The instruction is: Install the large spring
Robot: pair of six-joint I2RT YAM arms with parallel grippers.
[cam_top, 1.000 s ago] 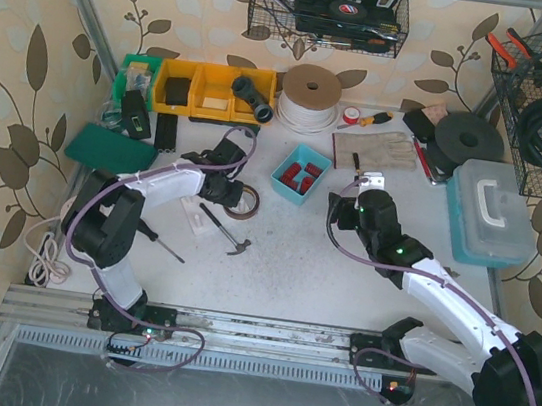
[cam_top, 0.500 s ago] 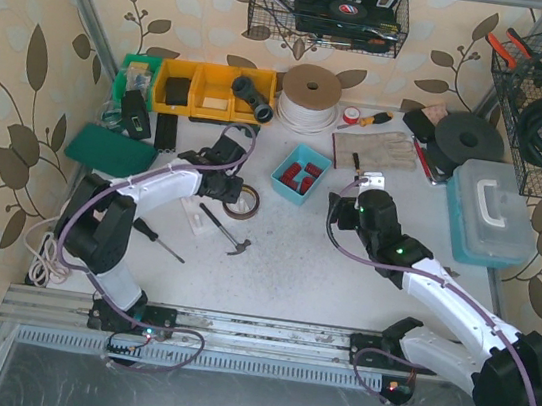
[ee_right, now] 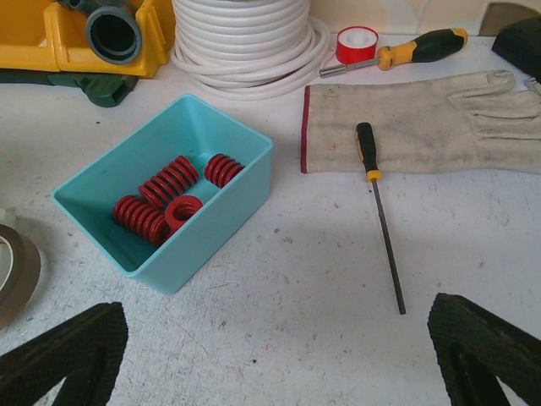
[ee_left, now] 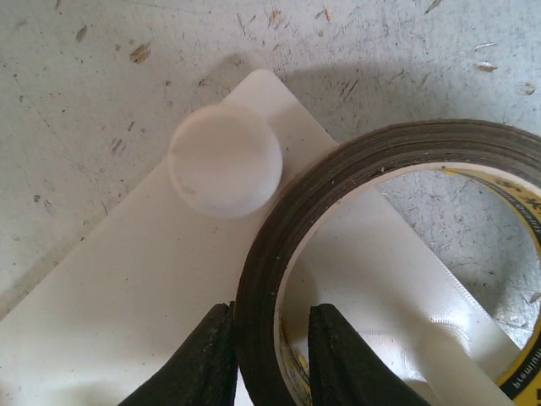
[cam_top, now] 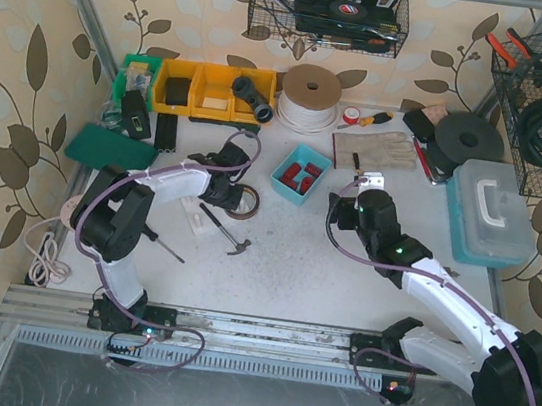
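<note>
Several red springs (ee_right: pixel 165 199) lie in a teal bin (ee_right: pixel 215 228), which also shows in the top view (cam_top: pixel 299 173). A white plate (ee_left: pixel 127 288) with a round white peg (ee_left: pixel 224 161) lies on the table. A brown tape roll (ee_left: pixel 338 182) rests partly on the plate. My left gripper (ee_left: pixel 269 355) is closing on the roll's wall, one finger outside and one inside. In the top view it sits at the roll (cam_top: pixel 241 200). My right gripper (ee_right: pixel 279 364) is wide open and empty, well above bare table in front of the bin.
A glove (ee_right: pixel 406 118), a thin file (ee_right: pixel 380 211) and a screwdriver (ee_right: pixel 414 44) lie right of the bin. A white cable coil (ee_right: pixel 245 38) and yellow bins (cam_top: pixel 201 87) stand behind. A small hammer (cam_top: pixel 226 232) and a screwdriver (cam_top: pixel 160 241) lie near the plate.
My left arm's elbow has swung to a new pose while its gripper stays at the tape roll. The right arm has not moved.
</note>
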